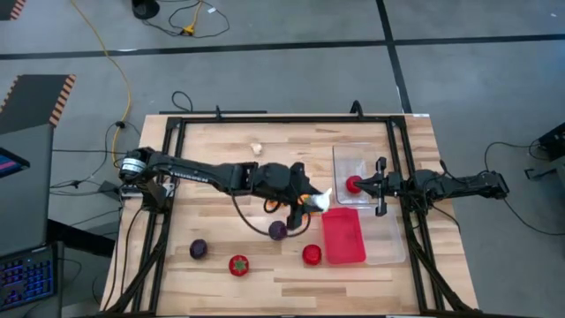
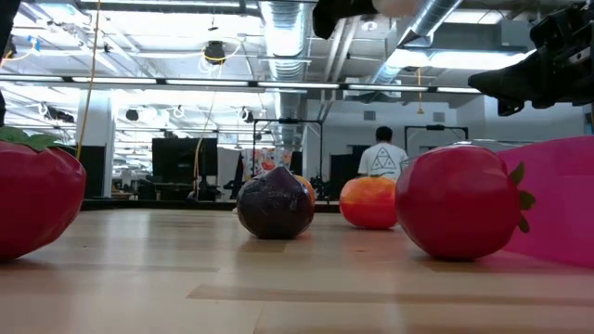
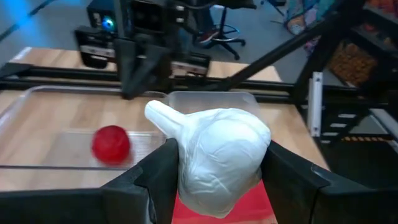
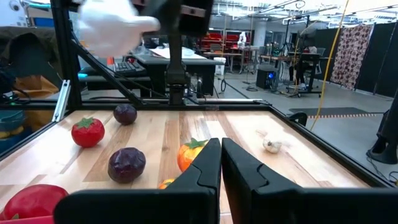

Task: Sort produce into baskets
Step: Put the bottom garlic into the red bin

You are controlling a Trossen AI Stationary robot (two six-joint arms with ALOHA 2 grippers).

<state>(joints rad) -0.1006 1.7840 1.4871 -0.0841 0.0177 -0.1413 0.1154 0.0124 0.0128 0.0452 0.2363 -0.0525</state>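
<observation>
My left gripper (image 1: 314,202) reaches in from the left to the table's middle, shut on a white garlic bulb (image 3: 217,155) held above the far end of the red tray (image 1: 342,237). My right gripper (image 4: 221,155) is shut and empty at the clear tray (image 1: 366,157). A red round piece (image 1: 353,185) lies in that tray just in front of its fingertips. Two purple balls (image 1: 277,230) (image 1: 199,249), two red pieces with green tops (image 1: 238,264) (image 1: 311,254) and a second garlic bulb (image 1: 256,148) lie on the table. An orange piece (image 2: 368,202) lies partly under my left arm. My left gripper pinches the garlic bulb's round body (image 3: 249,162) between its two fingers (image 3: 158,177), one on each side. The bulb's stem (image 3: 163,118) sticks out ahead of the fingertips. The bulb is lifted clear of the table, above the red tray.
A dark metal frame (image 1: 177,177) runs around the working area. Another clear tray (image 1: 390,240) lies on the right side of the red one. A person (image 2: 382,158) stands far off in the room behind. Cables lie at the table's left edge.
</observation>
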